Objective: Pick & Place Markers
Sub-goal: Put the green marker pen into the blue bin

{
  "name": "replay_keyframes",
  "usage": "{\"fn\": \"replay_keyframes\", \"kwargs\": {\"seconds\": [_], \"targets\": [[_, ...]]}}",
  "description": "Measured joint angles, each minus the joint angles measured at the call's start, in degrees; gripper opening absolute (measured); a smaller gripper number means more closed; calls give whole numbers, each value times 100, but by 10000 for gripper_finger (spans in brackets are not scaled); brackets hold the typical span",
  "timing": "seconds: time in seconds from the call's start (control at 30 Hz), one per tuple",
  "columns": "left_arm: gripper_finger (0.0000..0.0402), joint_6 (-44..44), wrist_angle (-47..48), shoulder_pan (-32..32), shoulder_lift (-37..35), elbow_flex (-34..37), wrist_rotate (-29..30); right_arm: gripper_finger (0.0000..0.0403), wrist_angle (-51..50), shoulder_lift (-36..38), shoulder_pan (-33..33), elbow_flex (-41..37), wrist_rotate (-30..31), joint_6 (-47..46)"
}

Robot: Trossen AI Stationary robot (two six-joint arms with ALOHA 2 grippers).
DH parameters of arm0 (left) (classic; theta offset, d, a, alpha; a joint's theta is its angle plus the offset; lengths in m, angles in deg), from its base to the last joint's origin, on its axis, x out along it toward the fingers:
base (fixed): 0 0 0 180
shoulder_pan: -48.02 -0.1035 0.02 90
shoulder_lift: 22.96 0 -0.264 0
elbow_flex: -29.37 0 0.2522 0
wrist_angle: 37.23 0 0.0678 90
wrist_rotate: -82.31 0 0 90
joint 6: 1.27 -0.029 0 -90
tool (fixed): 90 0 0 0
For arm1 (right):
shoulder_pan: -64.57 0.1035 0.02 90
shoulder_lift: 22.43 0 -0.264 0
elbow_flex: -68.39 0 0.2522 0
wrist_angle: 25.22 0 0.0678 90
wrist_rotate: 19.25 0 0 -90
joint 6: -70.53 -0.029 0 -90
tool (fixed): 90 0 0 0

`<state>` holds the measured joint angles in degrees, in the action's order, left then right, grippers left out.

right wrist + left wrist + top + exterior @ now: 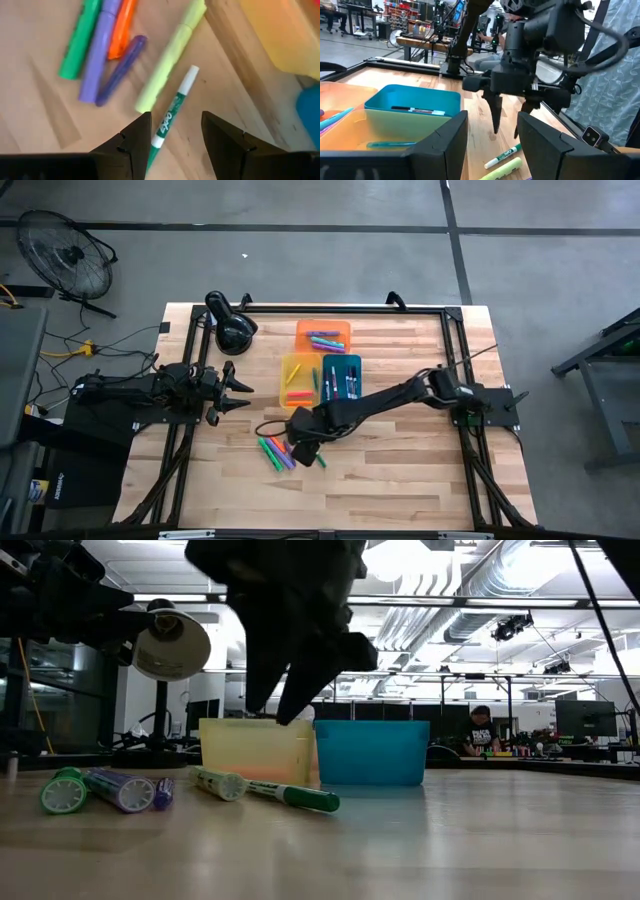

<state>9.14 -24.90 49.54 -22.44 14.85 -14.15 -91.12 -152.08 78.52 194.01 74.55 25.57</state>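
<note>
markers [278, 452] lie loose on the table [400, 480], just before three trays [322, 365] (more markers inside).

Three translucent trays sit on the table: one orange [323, 330], one yellow [297, 367] and one blue [343, 364]. Six markers lie loose on the wood beside them in the right wrist view: one green [80, 39], two purple, a long one [98, 52] and a shorter one [121, 69], one orange [122, 29], one yellow [170, 55] and one white-and-green [170, 119]. Two robot arms, one black lamp [232, 325] and one floor fan [66, 255] complete the scene; the markers inside the trays are too small to count.
</note>
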Motion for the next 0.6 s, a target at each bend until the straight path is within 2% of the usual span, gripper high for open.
{"fn": "replay_keyframes", "kwargs": {"seconds": [0.37, 0.6], "targets": [[170, -1, 2, 0, 0, 0, 0, 160, -1491, -1104, 74, 1639, 145, -150], [170, 0, 2, 0, 0, 0, 0, 160, -1750, -1394, 129, 1864, 158, -420]]}}
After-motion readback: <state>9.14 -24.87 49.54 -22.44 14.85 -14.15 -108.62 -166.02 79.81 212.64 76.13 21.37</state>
